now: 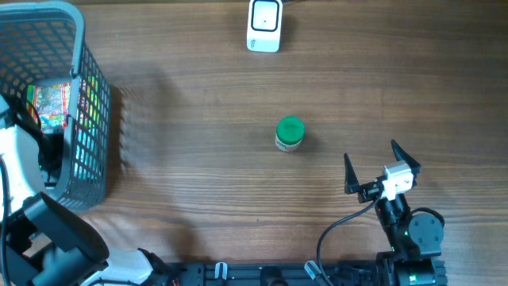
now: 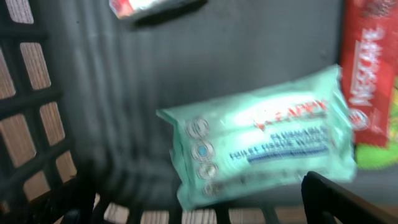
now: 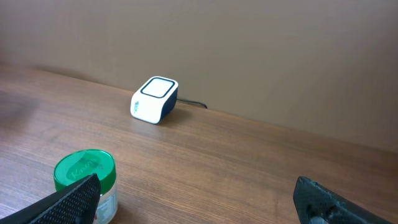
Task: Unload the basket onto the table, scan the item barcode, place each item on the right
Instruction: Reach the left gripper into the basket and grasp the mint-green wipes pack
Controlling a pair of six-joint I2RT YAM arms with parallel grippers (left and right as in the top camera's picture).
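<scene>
Small green-lidded jar (image 1: 290,133) at 10 o'clock off the right gripper (image 1: 371,152): probably light, rigid, bit slick. Best pinched across the body, low down. Jaws spread wide, nothing held.

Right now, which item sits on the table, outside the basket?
The green-lidded jar, standing upright alone mid-table; the wipes pack and red Nescafe packet lie inside the basket.

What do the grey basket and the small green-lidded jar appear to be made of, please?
The grey lattice basket looks like matte moulded plastic, given its uniform bars in a regular grid. The small green-lidded jar has a smooth, evenly coloured lid, probably plastic; its pale translucent body could be plastic or glass.
</scene>
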